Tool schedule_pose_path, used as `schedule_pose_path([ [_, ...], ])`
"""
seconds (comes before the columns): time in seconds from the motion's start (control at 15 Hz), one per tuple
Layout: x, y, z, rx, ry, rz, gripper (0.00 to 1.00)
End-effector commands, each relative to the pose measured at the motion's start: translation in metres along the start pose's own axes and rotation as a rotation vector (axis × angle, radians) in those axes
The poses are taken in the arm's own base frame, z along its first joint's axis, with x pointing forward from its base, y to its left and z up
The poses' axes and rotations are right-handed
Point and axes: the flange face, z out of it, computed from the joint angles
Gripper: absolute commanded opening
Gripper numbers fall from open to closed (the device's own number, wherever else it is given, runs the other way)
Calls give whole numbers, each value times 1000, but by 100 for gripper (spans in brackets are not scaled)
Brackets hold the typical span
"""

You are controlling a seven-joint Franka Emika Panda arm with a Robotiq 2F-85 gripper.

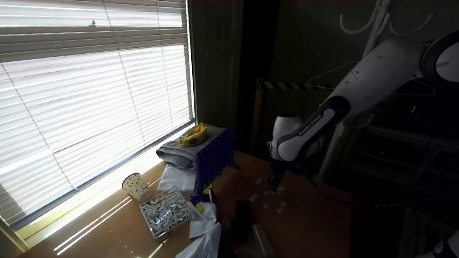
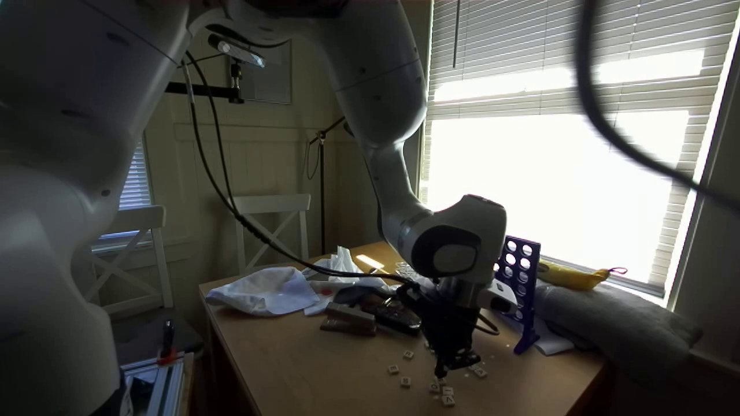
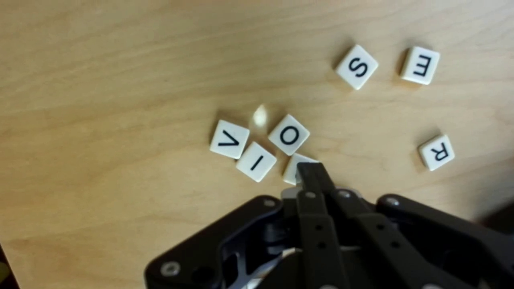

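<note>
My gripper (image 3: 313, 166) is shut, its two fingertips pressed together with nothing between them. Under the tips in the wrist view lies a white letter tile (image 3: 290, 171), partly covered, its letter unreadable; I cannot tell whether the fingers touch it. Beside it are an O tile (image 3: 289, 135), an I tile (image 3: 256, 161) and a V tile (image 3: 229, 139), close together. Farther off lie an S tile (image 3: 357, 67), an E tile (image 3: 421, 65) and an R tile (image 3: 437, 152). In both exterior views the gripper (image 2: 441, 370) points down, low over the scattered tiles.
A purple upright grid rack (image 2: 523, 289) stands near the window, by a grey cloth (image 2: 613, 318) bearing a yellow pouch (image 1: 195, 135). A patterned cup (image 1: 137, 187), a metal trivet (image 1: 166, 212), a white cloth (image 2: 266, 292) and dark objects (image 2: 396, 315) share the table.
</note>
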Motion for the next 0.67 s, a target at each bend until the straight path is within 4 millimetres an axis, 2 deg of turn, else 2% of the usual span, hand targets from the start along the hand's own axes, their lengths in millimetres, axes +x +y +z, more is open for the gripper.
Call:
schedule_pose_path([
  [0.0,1,0,5,27,11,16,0],
  [0.6,4,4,13,23,26,35,0],
])
